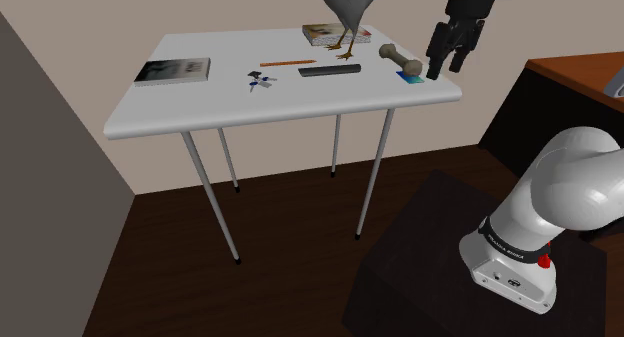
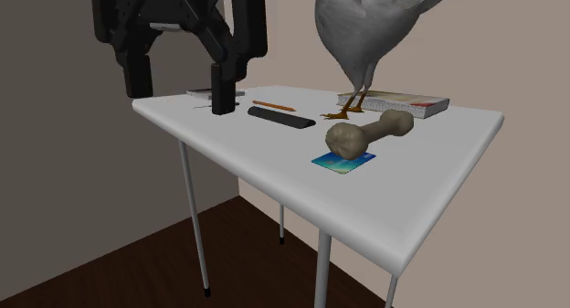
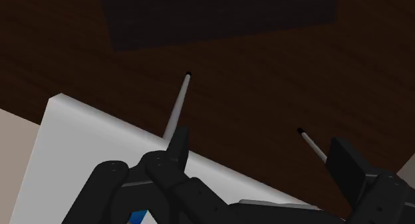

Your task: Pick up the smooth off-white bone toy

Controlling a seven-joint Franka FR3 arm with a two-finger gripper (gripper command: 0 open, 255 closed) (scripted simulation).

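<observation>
White table (image 1: 200,115), at its end nearest the stand: the gripper (image 1: 447,67) hangs above it, fingers apart and empty. Just beyond, the beige bone toy (image 1: 397,55) lies by a blue card (image 1: 410,78). This looks like the approach; next, centre over the bone's shaft and descend.

No lettering can be read on the left book (image 1: 172,71), the far book (image 1: 325,32) or the blue card (image 2: 344,162).

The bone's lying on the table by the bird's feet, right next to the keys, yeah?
No. The shoulder view shows the bone by the feet of the bird but next to the blue card; the keys lie farther along the table, past the black bar.
</observation>
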